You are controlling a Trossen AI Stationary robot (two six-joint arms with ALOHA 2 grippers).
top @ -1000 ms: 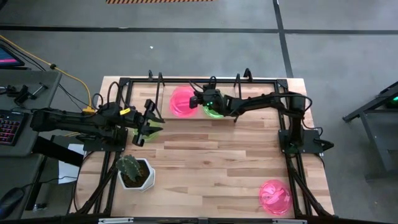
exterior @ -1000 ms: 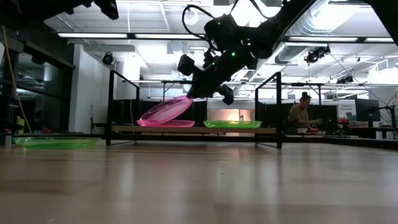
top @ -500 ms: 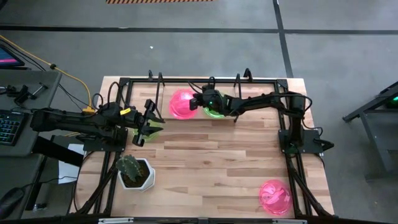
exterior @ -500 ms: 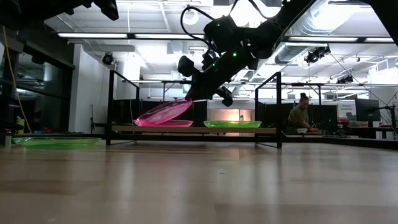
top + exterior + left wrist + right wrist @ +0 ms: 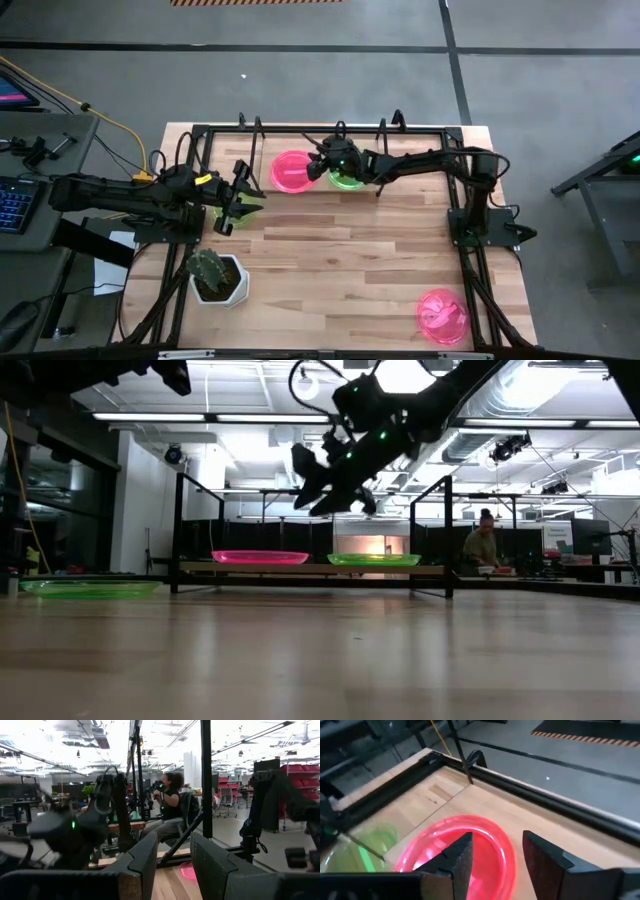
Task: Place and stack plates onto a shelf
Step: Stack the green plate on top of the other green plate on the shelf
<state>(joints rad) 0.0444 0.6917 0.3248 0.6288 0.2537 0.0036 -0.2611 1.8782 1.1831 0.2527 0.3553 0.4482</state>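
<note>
**A:** What does this step need from the right gripper [image 5: 318, 166]?

**B:** I'd say a clean retreat. Its fingers [image 5: 455, 855] stand apart and empty, just above the near edge of the round translucent pink-red plastic plate [image 5: 292, 170], which lies flat on the low light-wood shelf with thin black upright rods [image 5: 300, 569]. The low view shows the gripper [image 5: 312, 482] raised clear of the plate [image 5: 262, 557], so I judge the release done. Best to lift straight away from the rim, then swing off, so a fingertip doesn't catch the plate's edge and drag it.

**A:** Anything close by?

**B:** The round translucent neon green plate [image 5: 347, 179] sits on the same shelf, just behind the fingers and partly under the wrist. In the right wrist view a green plate [image 5: 357, 847] shows just beside the pink one [image 5: 470, 850]. The black rods stand near both sides of the arm, so the exit path is tight.

**A:** And the rest?

**B:** A second pink-red plate [image 5: 441, 314] lies on the tabletop [image 5: 340, 270], well apart from those fingers, near the right arm's base side. The left gripper [image 5: 243, 196] waits beside the shelf's end, fingers [image 5: 145, 860] parted with nothing between them, and a green plate [image 5: 88, 588] lies flat on the tabletop well below it. A white pot with a cactus [image 5: 215, 277] stands near that arm. A seated person [image 5: 170, 805] is in the room beyond.
</note>
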